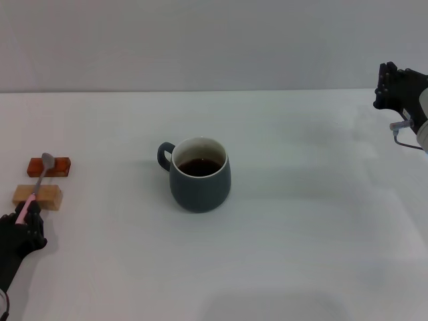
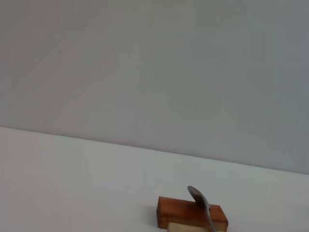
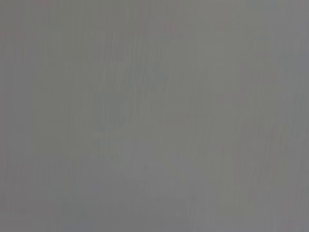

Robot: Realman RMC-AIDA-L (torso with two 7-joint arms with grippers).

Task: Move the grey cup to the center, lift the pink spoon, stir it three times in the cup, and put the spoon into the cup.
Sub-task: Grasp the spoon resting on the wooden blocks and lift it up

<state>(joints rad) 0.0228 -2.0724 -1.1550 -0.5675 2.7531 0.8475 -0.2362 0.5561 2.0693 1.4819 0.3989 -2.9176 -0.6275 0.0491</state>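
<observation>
Cup (image 1: 199,182): rounded blue-grey ceramic mug, glazed smooth, white inside and at the rim, one loop handle turned away from the right arm; holds a dark liquid partway up; stands upright near the middle of the table (image 1: 301,254), so the centring step looks done and it sits within reach of either arm for stirring. Spoon (image 1: 37,184): slim, pale pink handle, dull grey metal bowl; well to the left of the cup, laid across two small blocks so the handle is raised off the table and fingers can get under it; bowl end rests over the red-brown block (image 1: 49,166), the block farther from the robot, handle passes over the tan block (image 1: 37,196), the nearer one; both blocks rectangular, wood-like, matt. Left gripper (image 1: 25,224): black, at the handle's near end, left of the cup; fingers appear to sit either side of the pink handle, but whether they have closed on it cannot be told; lifting judged the step in hand. Right gripper (image 1: 394,87): black, raised far right of the cup and beyond it, idle, holding nothing visible; finger spacing cannot be told. Table: plain white, matt, flat.
</observation>
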